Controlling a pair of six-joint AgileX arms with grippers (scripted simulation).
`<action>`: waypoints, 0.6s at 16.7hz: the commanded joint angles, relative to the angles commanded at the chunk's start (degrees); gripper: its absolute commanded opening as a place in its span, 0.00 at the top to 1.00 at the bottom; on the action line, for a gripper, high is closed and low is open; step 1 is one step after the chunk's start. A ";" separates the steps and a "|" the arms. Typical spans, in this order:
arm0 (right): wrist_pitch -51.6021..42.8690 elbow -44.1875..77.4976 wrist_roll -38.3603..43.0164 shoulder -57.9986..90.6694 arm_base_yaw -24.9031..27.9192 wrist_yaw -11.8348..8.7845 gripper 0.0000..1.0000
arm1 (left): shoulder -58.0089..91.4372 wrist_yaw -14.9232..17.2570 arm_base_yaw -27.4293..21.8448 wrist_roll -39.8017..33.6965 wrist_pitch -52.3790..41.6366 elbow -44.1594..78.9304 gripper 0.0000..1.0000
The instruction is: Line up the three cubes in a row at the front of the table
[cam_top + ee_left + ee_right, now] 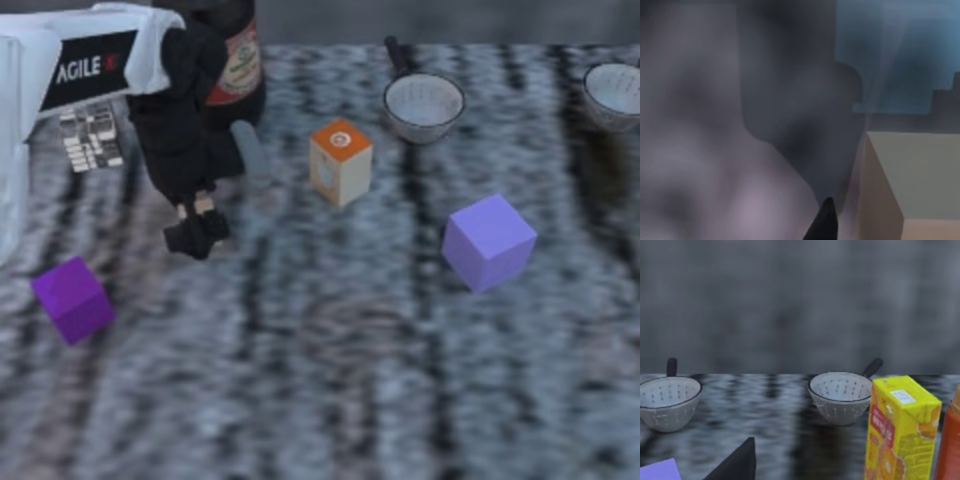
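Note:
My left gripper [197, 238] hangs over the table's [330, 400] left half, shut on the small cream cube [207, 205], of which only tan slivers show past the black fingers. In the left wrist view the cream cube [920, 175] fills the corner beside one dark fingertip [826, 216]. The deep purple cube [72, 298] lies at the far left, in front of that gripper. The lavender-blue cube [489, 241] rests right of centre, and its corner [657, 471] shows in the right wrist view. My right gripper is out of the top view; one of its fingertips [742, 460] shows, open with nothing in it.
A cream box with an orange top [340, 161] stands mid-table at the back. Two perforated white bowls [424, 105] [615, 95] sit at the back right, and a dark bottle [235, 60] behind my left arm. A yellow carton [900, 430] appears in the right wrist view.

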 joint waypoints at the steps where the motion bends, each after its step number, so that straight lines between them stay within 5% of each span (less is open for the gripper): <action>1: 0.00 0.00 0.00 0.00 0.00 0.00 0.00 | 0.00 0.00 0.00 0.00 0.00 0.00 0.83; 4: 0.00 0.00 0.00 0.00 0.00 0.00 0.00 | 0.00 0.00 0.00 0.00 0.00 0.00 1.00; 10: 0.00 0.00 0.00 0.00 0.00 0.00 0.00 | 0.00 0.00 0.00 0.00 0.00 0.00 1.00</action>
